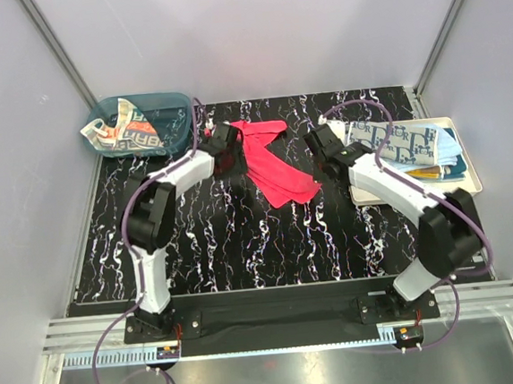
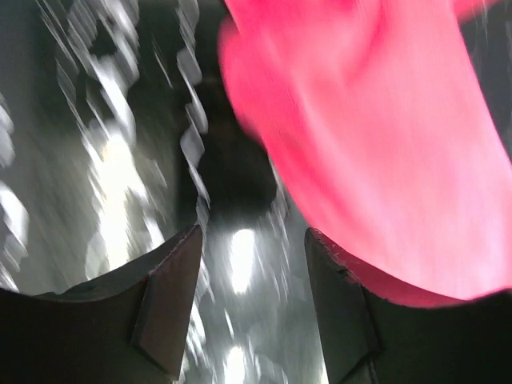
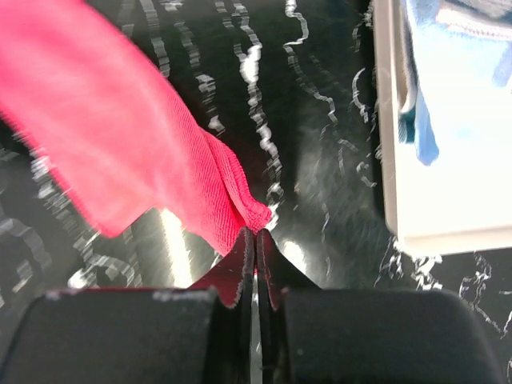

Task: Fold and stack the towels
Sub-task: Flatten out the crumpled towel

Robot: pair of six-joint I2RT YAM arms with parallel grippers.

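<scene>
1. the right gripper (image 3: 254, 234) has its fingers pressed together, and the corner of the red towel (image 3: 136, 136) runs straight into their tips. it looks clamped on that corner, probably so the edge can be carried over for a fold.
2. the left gripper (image 2: 252, 238) has its fingers apart with only worktop (image 2: 240, 264) showing between them. the red cloth lies just beyond and over its right finger (image 2: 336, 304), so it grips nothing; it seems posed to take the opposite edge.
3. the towel lies stretched between the two grippers, rumpled and unfolded, which suits a two-handed fold.
4. to the right gripper's right is the cream tray (image 3: 432, 208), holding a stack of towels (image 1: 405, 143), likely the target pile, close enough for a short transfer.
5. behind and left of the left gripper, the teal bin (image 1: 177, 100) holds a lettered towel (image 1: 125, 131) waiting its turn.
6. my judgement: the task is midway, with this fold only beginning.
</scene>
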